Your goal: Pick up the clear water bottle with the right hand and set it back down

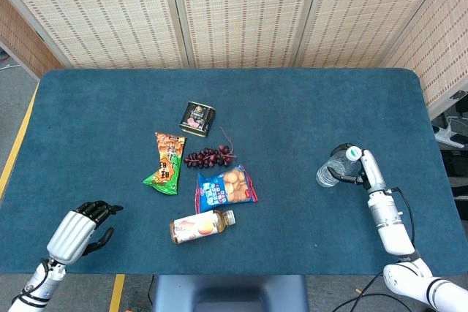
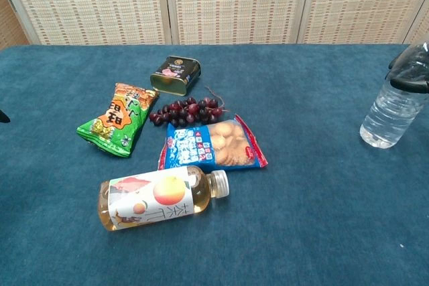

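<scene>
One water bottle (image 1: pixel 330 169) stands near the tabletop's right edge, the right hand (image 1: pixel 356 168) wrapped around its upper part. Thin, slick plastic dents easily, so gripping higher near the stiffer shoulder seems safest.

Upright clear water bottle (image 1: pixel 333 168), table's right
</scene>
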You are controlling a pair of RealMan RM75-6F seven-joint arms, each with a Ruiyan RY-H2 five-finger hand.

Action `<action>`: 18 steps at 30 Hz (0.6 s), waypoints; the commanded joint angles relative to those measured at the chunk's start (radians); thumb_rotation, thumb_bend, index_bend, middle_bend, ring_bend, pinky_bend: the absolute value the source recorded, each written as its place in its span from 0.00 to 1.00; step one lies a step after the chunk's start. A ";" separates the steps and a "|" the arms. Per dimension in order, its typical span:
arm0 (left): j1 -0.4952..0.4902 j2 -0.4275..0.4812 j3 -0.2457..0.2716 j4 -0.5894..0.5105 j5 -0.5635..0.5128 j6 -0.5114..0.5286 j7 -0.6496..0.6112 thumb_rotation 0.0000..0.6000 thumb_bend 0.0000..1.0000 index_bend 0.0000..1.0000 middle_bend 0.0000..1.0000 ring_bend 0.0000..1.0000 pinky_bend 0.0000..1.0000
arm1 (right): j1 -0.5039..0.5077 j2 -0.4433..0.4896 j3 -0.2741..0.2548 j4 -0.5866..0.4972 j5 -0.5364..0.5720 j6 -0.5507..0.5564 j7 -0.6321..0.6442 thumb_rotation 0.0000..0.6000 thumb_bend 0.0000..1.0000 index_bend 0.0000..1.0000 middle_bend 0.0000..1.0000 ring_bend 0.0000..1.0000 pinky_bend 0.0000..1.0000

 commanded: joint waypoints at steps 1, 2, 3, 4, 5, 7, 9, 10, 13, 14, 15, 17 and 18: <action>0.000 0.000 0.000 -0.001 -0.001 -0.001 -0.002 1.00 0.43 0.27 0.39 0.29 0.40 | -0.037 0.029 -0.022 -0.061 -0.100 0.161 -0.098 1.00 0.38 0.66 0.59 0.49 0.55; 0.000 0.000 0.000 -0.001 0.000 -0.001 -0.002 1.00 0.43 0.27 0.39 0.29 0.40 | -0.040 0.032 -0.024 -0.068 -0.107 0.173 -0.109 1.00 0.38 0.66 0.59 0.50 0.55; 0.000 0.000 0.000 -0.001 0.000 0.000 -0.002 1.00 0.43 0.27 0.39 0.29 0.40 | -0.042 0.035 -0.026 -0.074 -0.109 0.179 -0.117 1.00 0.38 0.67 0.60 0.50 0.56; 0.000 0.000 0.000 -0.001 0.000 -0.001 -0.001 1.00 0.43 0.27 0.39 0.29 0.40 | -0.044 0.038 -0.027 -0.080 -0.114 0.188 -0.127 1.00 0.38 0.67 0.60 0.50 0.56; 0.000 0.000 0.001 -0.001 0.000 -0.001 -0.001 1.00 0.43 0.27 0.39 0.29 0.40 | -0.046 0.041 -0.028 -0.086 -0.120 0.197 -0.137 1.00 0.38 0.67 0.60 0.50 0.56; 0.000 0.001 0.001 -0.001 0.002 0.000 0.001 1.00 0.43 0.27 0.39 0.29 0.40 | -0.058 0.077 -0.038 -0.130 -0.161 0.253 -0.225 1.00 0.38 0.68 0.60 0.51 0.57; 0.001 0.002 0.001 -0.002 0.005 0.004 0.002 1.00 0.43 0.27 0.39 0.29 0.40 | -0.054 0.145 -0.049 -0.157 -0.132 0.193 -0.410 1.00 0.38 0.69 0.61 0.51 0.57; 0.001 0.002 0.001 -0.002 0.004 0.004 0.003 1.00 0.43 0.27 0.39 0.29 0.40 | -0.052 0.164 -0.048 -0.178 -0.102 0.159 -0.466 1.00 0.38 0.69 0.61 0.52 0.57; 0.000 0.001 0.000 -0.004 0.001 0.001 0.001 1.00 0.43 0.27 0.39 0.29 0.40 | -0.044 0.180 -0.033 -0.203 -0.008 0.103 -0.659 1.00 0.38 0.69 0.61 0.52 0.58; 0.000 0.001 0.001 -0.003 0.001 0.000 0.002 1.00 0.43 0.27 0.39 0.29 0.40 | -0.044 0.160 -0.022 -0.191 0.019 0.118 -0.738 1.00 0.38 0.69 0.61 0.52 0.58; 0.000 0.000 0.001 -0.002 0.001 -0.002 0.004 1.00 0.43 0.27 0.39 0.29 0.40 | -0.045 0.140 -0.016 -0.176 0.032 0.136 -0.792 1.00 0.38 0.69 0.61 0.52 0.58; -0.001 0.000 0.001 -0.004 -0.001 -0.005 0.004 1.00 0.43 0.27 0.39 0.29 0.40 | -0.046 0.089 -0.008 -0.137 0.041 0.183 -0.877 1.00 0.38 0.69 0.61 0.52 0.58; -0.001 0.001 0.001 -0.005 -0.001 -0.006 0.003 1.00 0.43 0.27 0.39 0.29 0.40 | -0.047 0.071 -0.008 -0.122 0.039 0.197 -0.894 1.00 0.38 0.69 0.61 0.52 0.58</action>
